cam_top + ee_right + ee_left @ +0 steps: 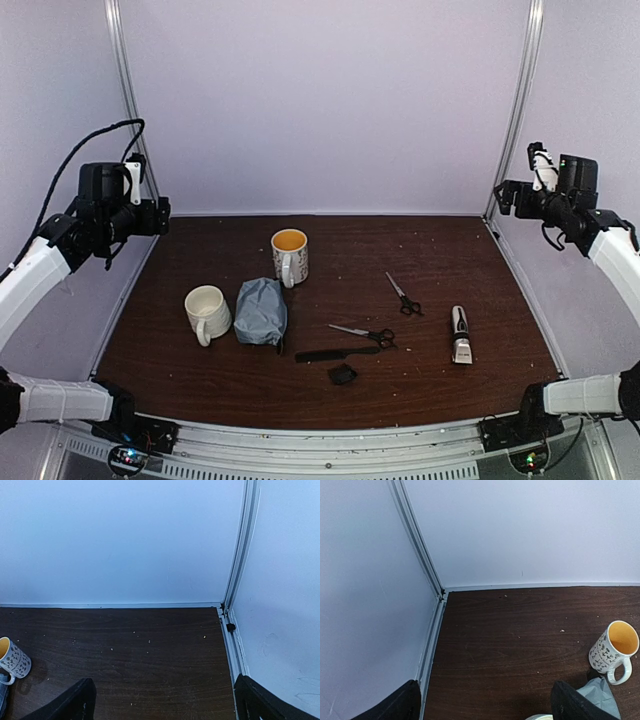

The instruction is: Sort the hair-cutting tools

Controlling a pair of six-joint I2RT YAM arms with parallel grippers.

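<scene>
**Hair-cutting tools, unsorted. Places given from the grey pouch [261, 311].**

- Comb [338, 354]: flat on the counter [450, 250], just right of the pouch's near corner.
- Scissors, 1 of 2 [365, 334]: right of the pouch, handles at or touching the comb's far end.
- Scissors, 2 of 2 [404, 296]: further right and a little back, lying alone.
- Clipper guard [342, 375]: right of the pouch and nearer the arms, just beside the comb.
- Clipper [460, 334]: well to the right, lying alone.
- 2 mugs, not tools: 1 [290, 256] just behind the pouch, 1 [207, 314] just left of it.

**Arms:** both are raised at the counter's back corners, well away from the pouch. Left jaws are spread wide and hold nothing, fingers [570, 702] at the view's lower corners. Right jaws are the same, fingers [75, 702].

**Hazards, as judged:**
- Comb, guard and the nearer scissors sit crowded together, so closing on 1 may drag another.
- The flat, thin blades and comb offer little to pinch and may slip.
- The black guard and comb blend into the dark counter.
- A left-arm reach over the pouch could tip a mug.
</scene>
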